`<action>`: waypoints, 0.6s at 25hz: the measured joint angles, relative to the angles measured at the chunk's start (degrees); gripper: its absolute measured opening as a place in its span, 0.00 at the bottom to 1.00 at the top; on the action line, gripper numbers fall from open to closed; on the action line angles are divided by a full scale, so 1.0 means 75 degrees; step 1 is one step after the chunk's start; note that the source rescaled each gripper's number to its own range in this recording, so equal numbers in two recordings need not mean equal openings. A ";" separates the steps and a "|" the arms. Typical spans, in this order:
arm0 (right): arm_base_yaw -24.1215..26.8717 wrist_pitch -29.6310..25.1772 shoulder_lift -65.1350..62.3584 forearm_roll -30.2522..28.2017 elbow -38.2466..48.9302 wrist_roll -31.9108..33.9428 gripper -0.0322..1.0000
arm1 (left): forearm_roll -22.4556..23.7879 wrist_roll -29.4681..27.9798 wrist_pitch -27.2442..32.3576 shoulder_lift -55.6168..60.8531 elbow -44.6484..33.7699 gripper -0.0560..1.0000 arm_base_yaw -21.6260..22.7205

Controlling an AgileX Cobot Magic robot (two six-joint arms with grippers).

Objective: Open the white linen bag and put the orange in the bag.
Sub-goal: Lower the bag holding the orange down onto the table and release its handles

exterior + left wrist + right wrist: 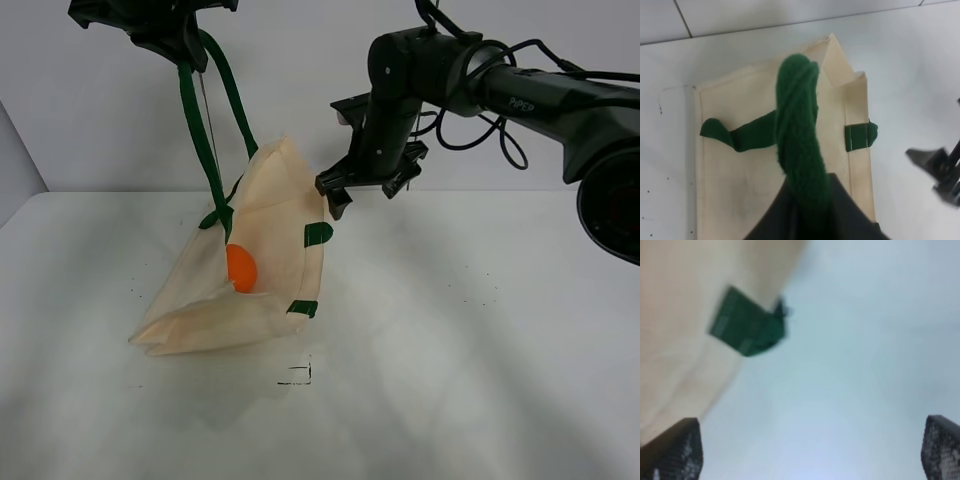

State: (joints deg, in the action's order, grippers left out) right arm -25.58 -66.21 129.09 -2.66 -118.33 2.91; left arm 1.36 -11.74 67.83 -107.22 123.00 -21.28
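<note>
A: Where's the orange (241,268)?
B: Inside the white linen bag (275,200), seen only from the high camera.
A: Claws?
B: The left claw (188,50) clamps the bag's green handle (797,130); the right claw (368,190) gapes empty beside it.

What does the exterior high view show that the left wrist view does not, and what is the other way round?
Only the exterior high view shows the orange, lying in the opening of the white linen bag, and the whole right end effector, open beside the bag. Only the left wrist view shows, close up, that the green handle is a broad band where the left end effector grips it. Both show the bag, its green tabs and the white table.
</note>
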 joint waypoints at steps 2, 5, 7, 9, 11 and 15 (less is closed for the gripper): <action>0.0402 -0.0022 0.0019 0.0000 0.0000 -0.0008 1.00 | 0.0000 0.0000 0.0000 0.0000 0.0000 0.05 0.0000; 0.1201 -0.0195 0.0019 0.0020 0.0000 -0.0043 1.00 | 0.0000 0.0000 0.0000 0.0000 -0.0016 0.05 0.0000; 0.1833 -0.0208 0.0019 0.0167 0.0000 -0.0167 1.00 | 0.0000 0.0000 0.0000 0.0006 -0.0054 0.05 0.0000; 0.2395 -0.0287 0.0019 0.0355 0.0000 -0.0297 1.00 | 0.0000 0.0000 0.0000 0.0006 -0.0129 0.05 0.0000; 0.2925 -0.0403 0.0019 0.0573 0.0000 -0.0430 1.00 | 0.0000 0.0000 0.0000 0.0006 -0.0166 0.05 0.0000; 0.3493 -0.0462 0.0019 0.0809 0.0000 -0.0569 1.00 | 0.0000 0.0000 0.0000 0.0006 -0.0166 0.05 0.0000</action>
State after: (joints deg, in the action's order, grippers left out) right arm 0.62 -69.67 129.23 3.40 -118.33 -1.35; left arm 1.36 -11.74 67.83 -107.17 121.75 -21.28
